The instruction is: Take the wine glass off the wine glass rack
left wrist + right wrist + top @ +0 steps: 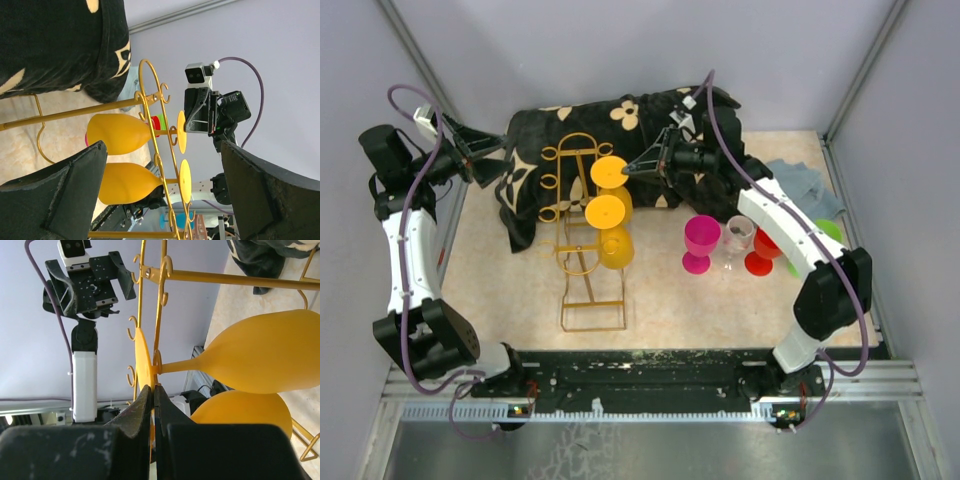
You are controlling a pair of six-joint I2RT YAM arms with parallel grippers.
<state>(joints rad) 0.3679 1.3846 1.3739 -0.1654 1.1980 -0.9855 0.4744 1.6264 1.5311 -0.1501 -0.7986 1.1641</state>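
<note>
The right gripper (152,392) is pinched closed on the thin rim of the round foot of the translucent yellow plastic wine glass (260,357). This glass hangs by its stem in an open hook on the right side of the thin gold wire wine glass rack (225,277), at the centre of the overhead view and above its twin. The second yellow wine glass (606,211) sits just below it on the same side.

The hold is narrow and edge-on, so the foot could probably twist out if pulled hard. The sound way is likely to slide the foot to the right, away from the rails, until the stem clears the wire. The bowl should be kept off the neighbouring glass.

The left gripper (162,150) stands wide open at the upper left of the overhead view, facing the rack and touching nothing. The rack looks light, and I judge it may drag along with the glass.

The rack stands in front of a black floral-patterned cloth (620,115) across the top centre. The beige speckled tabletop (670,300) also carries a magenta goblet (700,238), a clear glass (739,232) and a red glass (761,252) at right centre. A grey cloth (805,185) lies further right. Pale lilac walls enclose the table.
</note>
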